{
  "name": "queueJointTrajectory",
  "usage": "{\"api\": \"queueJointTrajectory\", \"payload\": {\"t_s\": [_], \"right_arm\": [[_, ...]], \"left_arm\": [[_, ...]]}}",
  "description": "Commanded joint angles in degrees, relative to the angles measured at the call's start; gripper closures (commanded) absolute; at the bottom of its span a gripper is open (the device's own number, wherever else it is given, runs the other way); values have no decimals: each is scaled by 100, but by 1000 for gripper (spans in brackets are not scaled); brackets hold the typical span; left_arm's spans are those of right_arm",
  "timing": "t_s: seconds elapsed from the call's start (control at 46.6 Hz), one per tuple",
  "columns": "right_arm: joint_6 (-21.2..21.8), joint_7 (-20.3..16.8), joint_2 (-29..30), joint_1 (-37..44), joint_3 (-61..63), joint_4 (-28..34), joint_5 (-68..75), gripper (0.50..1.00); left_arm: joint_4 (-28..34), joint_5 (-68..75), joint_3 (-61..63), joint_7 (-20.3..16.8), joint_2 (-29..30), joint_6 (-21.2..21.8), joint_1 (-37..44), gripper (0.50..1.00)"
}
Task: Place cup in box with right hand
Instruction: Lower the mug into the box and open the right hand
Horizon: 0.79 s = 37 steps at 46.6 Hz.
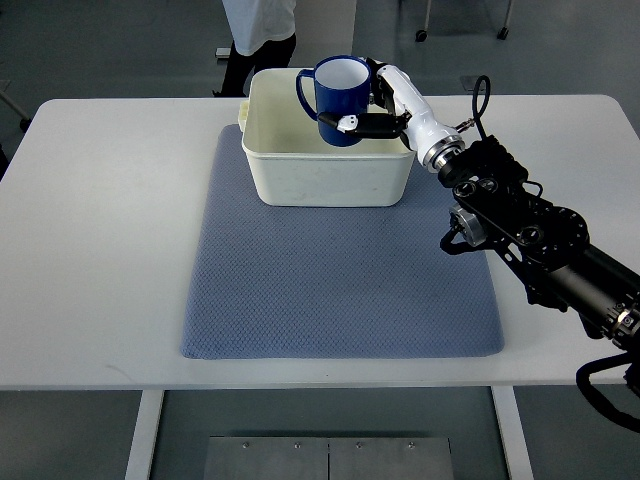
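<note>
Right hand [385,105] grips upright blue cup [340,98] above box [325,175], handle pointing left.

The table [100,250] is plain white. On it lies a grey-blue mat [340,290] with a fine woven, dotted texture. At the mat's far edge stands a cream-white box [330,175], slightly scuffed on its front wall. The cup [338,95] is deep blue outside and white inside. The right hand [385,105] is white with black fingers and joints, on a black arm [540,235]. Beyond the table's far edge, a person [258,35] wears a white top and black trousers.
</note>
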Motion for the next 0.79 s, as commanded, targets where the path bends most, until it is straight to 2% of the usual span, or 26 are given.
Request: {"api": "queueJointTrajectory", "payload": {"t_s": [0.0, 0.107, 0.129, 0.773], "right_arm": [[1, 1, 0, -1, 3, 0, -4, 605], [1, 1, 0, -1, -5, 0, -4, 519], [1, 1, 0, -1, -5, 0, -4, 515], [19, -25, 0, 122, -102, 158, 5, 507]], "left_arm": [[0, 0, -1, 0, 0, 0, 0, 500], [0, 0, 8, 0, 0, 0, 0, 500], [0, 0, -1, 0, 0, 0, 0, 500], [0, 0, -1, 0, 0, 0, 0, 500]]}}
